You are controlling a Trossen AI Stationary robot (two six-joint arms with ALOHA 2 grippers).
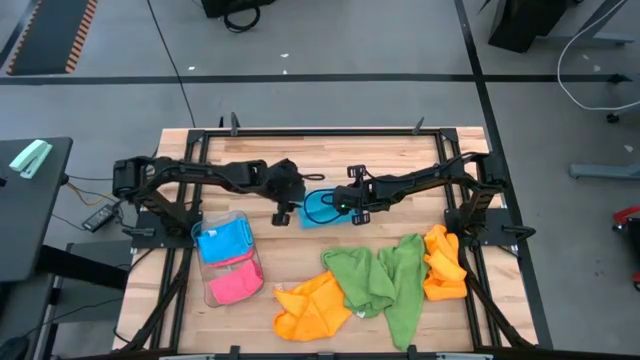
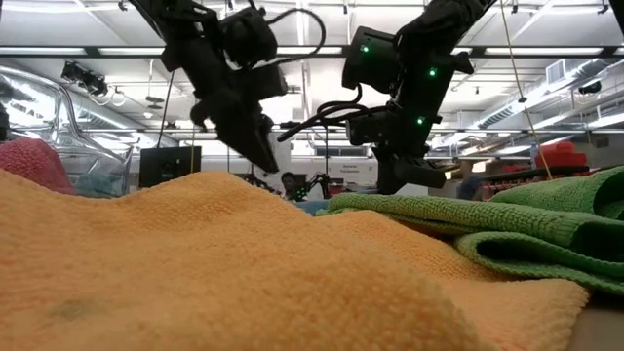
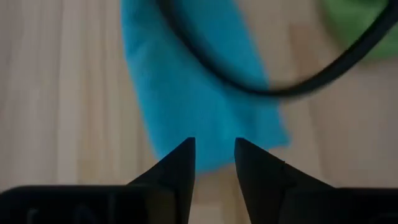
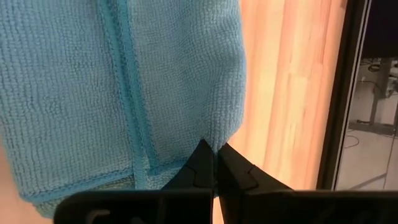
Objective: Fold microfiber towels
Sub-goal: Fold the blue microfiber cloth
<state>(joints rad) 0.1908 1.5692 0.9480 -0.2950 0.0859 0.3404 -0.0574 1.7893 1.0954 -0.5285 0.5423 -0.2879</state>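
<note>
Blue towel (image 1: 322,207): laid on the table between both claws, so a fold can be made.
Right claw (image 4: 214,163): pinched tight on the towel's edge, pinning it.
Left claw (image 3: 214,163): parted, empty, just beside the towel's end.

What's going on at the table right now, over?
Left gripper open above blue towel. Right gripper shut on its edge. Cable crosses the towel.
</note>
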